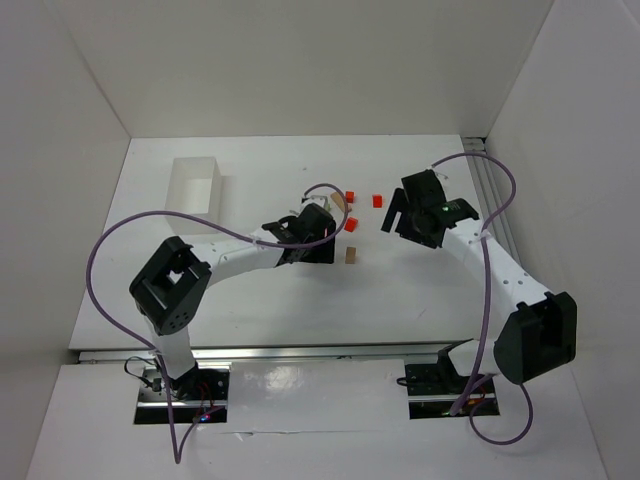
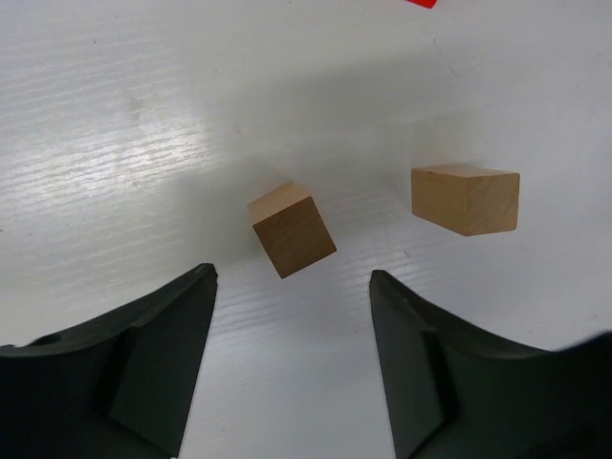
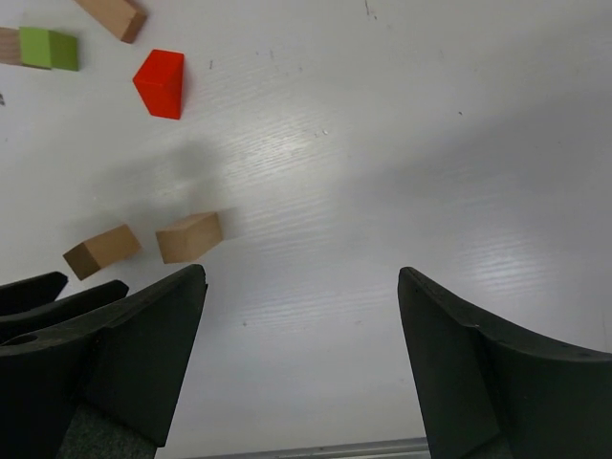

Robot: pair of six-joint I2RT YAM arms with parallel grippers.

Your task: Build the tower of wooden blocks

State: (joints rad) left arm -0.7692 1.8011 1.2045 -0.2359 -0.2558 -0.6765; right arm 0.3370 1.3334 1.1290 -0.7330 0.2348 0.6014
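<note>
On white table (image 1: 300,310) w/ white walls (image 1: 300,60) — tan blocks (image 2: 292,229), red blocks (image 1: 351,195) loose.

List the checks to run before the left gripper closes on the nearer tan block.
1. Left gripper open and empty: ok.
2. Nearer tan block inside the jaws: not ok, it lies just ahead of the fingertips, turned at an angle.
3. Second tan block apart from the first: ok.
4. Right gripper open and empty: ok.
5. Red block out of the way: ok.
</note>
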